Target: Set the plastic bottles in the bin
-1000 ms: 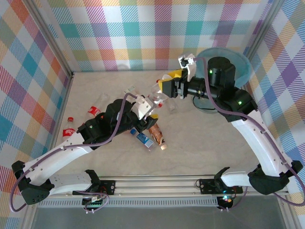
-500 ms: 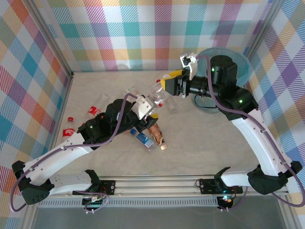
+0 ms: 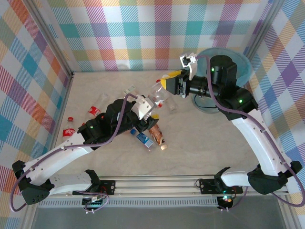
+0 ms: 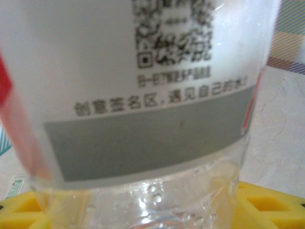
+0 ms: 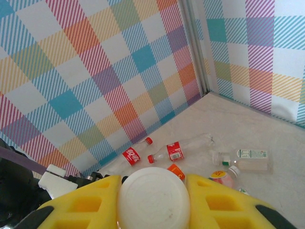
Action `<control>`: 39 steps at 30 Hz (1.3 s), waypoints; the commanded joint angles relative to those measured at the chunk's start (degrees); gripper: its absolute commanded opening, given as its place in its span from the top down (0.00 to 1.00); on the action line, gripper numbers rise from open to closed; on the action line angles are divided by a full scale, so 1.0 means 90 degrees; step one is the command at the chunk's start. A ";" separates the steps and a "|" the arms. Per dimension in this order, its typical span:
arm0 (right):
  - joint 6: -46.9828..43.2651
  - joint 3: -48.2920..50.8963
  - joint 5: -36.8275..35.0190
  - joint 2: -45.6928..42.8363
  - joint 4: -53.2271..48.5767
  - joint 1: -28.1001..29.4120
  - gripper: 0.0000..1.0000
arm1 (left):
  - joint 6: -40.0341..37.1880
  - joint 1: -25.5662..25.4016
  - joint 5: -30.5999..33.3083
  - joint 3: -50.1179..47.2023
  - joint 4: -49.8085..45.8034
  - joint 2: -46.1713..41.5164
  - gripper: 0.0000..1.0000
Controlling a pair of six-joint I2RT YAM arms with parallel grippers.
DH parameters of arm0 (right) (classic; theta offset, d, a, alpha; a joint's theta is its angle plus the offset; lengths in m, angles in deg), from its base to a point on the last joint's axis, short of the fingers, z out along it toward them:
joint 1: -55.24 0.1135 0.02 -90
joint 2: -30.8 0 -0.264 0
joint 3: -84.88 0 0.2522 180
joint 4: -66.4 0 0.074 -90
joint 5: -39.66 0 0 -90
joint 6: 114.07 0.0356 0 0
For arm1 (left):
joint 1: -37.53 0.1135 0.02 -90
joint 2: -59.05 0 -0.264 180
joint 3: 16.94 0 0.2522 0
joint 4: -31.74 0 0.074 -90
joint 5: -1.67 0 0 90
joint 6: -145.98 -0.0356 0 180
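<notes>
A clear plastic bottle (image 3: 158, 95) with a white and grey label (image 4: 143, 95) hangs above the table between the two arms. My right gripper (image 3: 165, 86) is shut on its white-capped end (image 5: 152, 200), a yellow finger (image 5: 81, 205) on each side. My left gripper (image 3: 151, 104) is at the bottle's other end, and its yellow pads (image 4: 271, 205) flank the body; whether they still press on it is unclear. The bin (image 3: 244, 64), lined in light blue, stands at the far right behind the right arm.
More bottles lie on the table: a red-capped one (image 3: 70, 126) at the left, a cola one (image 3: 94, 110), a blue-labelled one (image 3: 141, 138), a copper one (image 3: 156, 133) and a clear one (image 3: 129, 89). Checked walls enclose the table.
My right gripper has closed on the bottle's capped end. The left arm has barely moved.
</notes>
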 commanded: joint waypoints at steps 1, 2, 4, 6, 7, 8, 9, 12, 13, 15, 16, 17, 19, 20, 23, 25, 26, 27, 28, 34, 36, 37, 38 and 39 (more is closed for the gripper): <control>-0.0153 0.0077 -0.0110 -0.0203 -0.0091 -0.0004 0.82 | -0.0049 -0.0079 0.0108 -0.0008 0.0455 -0.0131 0.31; -0.0156 0.0094 -0.0178 -0.0260 -0.0059 -0.0017 0.85 | -0.0058 -0.0079 0.0095 -0.0008 0.0466 -0.0141 0.28; -0.0138 0.0151 -0.0291 -0.0397 0.0037 -0.0049 0.90 | -0.0049 -0.0079 0.0048 -0.0008 0.0510 -0.0181 0.23; -0.0124 0.0227 -0.0437 -0.0552 0.0165 -0.0073 0.94 | -0.0008 -0.0079 0.0023 0.0002 0.0562 -0.0201 0.20; -0.0138 0.0243 -0.0518 -0.0623 0.0200 -0.0092 0.95 | 0.0026 -0.0079 0.0020 0.0020 0.0583 -0.0203 0.18; -0.0159 0.0242 -0.0597 -0.0684 0.0206 -0.0111 0.96 | 0.0058 -0.0079 -0.0031 0.0049 0.0588 -0.0212 0.17; -0.0186 0.0243 -0.0656 -0.0726 0.0222 -0.0122 0.97 | 0.0073 -0.0079 -0.0081 0.0075 0.0590 -0.0218 0.15; -0.0291 0.0177 -0.0842 -0.0824 0.0181 -0.0179 0.99 | 0.0163 -0.0079 -0.0209 0.0134 0.0604 -0.0246 0.11; -0.0349 0.0116 -0.0915 -0.0836 0.0124 -0.0194 0.99 | 0.0192 -0.0079 -0.0217 0.0139 0.0604 -0.0264 0.10; -0.0492 -0.0020 -0.1114 -0.0846 -0.0011 -0.0228 0.99 | 0.0229 -0.0079 -0.0230 0.0149 0.0880 -0.0306 0.09; -0.0590 -0.0107 -0.1257 -0.0844 -0.0080 -0.0239 0.99 | 0.0235 -0.0079 -0.0225 0.0157 0.0905 -0.0326 0.09; -0.0696 -0.0186 -0.1422 -0.0846 -0.0125 -0.0247 0.99 | 0.0244 -0.0079 -0.0218 0.0168 0.0923 -0.0353 0.09; -0.0915 -0.0337 -0.1744 -0.0841 -0.0196 -0.0259 0.99 | 0.0285 -0.0079 -0.0221 0.0184 0.0967 -0.0392 0.09; -0.1061 -0.0429 -0.1941 -0.0828 -0.0226 -0.0273 0.99 | 0.0298 -0.0080 -0.0212 0.0188 0.0983 -0.0409 0.09; -0.1521 -0.0782 -0.2598 -0.0718 -0.0287 -0.0289 1.00 | 0.0350 -0.0079 -0.0127 0.0161 0.1050 -0.0483 0.09; -0.1900 -0.0984 -0.3069 -0.0629 -0.0243 -0.0305 1.00 | 0.0352 -0.0079 -0.0045 0.0122 0.1072 -0.0516 0.09; -0.2179 -0.1074 -0.3345 -0.0568 -0.0197 -0.0316 1.00 | 0.0360 -0.0079 0.0006 0.0096 0.1089 -0.0536 0.09; -0.2368 -0.1141 -0.3578 -0.0514 -0.0157 -0.0322 1.00 | 0.0352 -0.0079 0.0051 0.0068 0.1097 -0.0560 0.09; -0.2594 -0.1204 -0.3845 -0.0448 -0.0089 -0.0346 1.00 | 0.0346 -0.0079 0.0093 0.0044 0.1095 -0.0577 0.09; -0.3404 -0.1423 -0.4632 -0.0032 0.0354 -0.0828 1.00 | 0.0332 -0.0080 0.0196 -0.0041 0.1014 -0.0660 0.09; -0.3495 -0.1479 -0.4712 0.0155 0.0398 -0.1040 1.00 | 0.0334 -0.0079 0.0219 -0.0090 0.1032 -0.0699 0.09; -0.3520 -0.1510 -0.4736 0.0268 0.0380 -0.1168 1.00 | 0.0337 -0.0079 0.0233 -0.0123 0.1042 -0.0720 0.09; -0.3544 -0.1532 -0.4779 0.0387 0.0355 -0.1275 1.00 | 0.0347 -0.0079 0.0252 -0.0154 0.1052 -0.0738 0.09; -0.3575 -0.1542 -0.4810 0.0483 0.0339 -0.1366 1.00 | 0.0344 -0.0079 0.0267 -0.0178 0.1052 -0.0757 0.09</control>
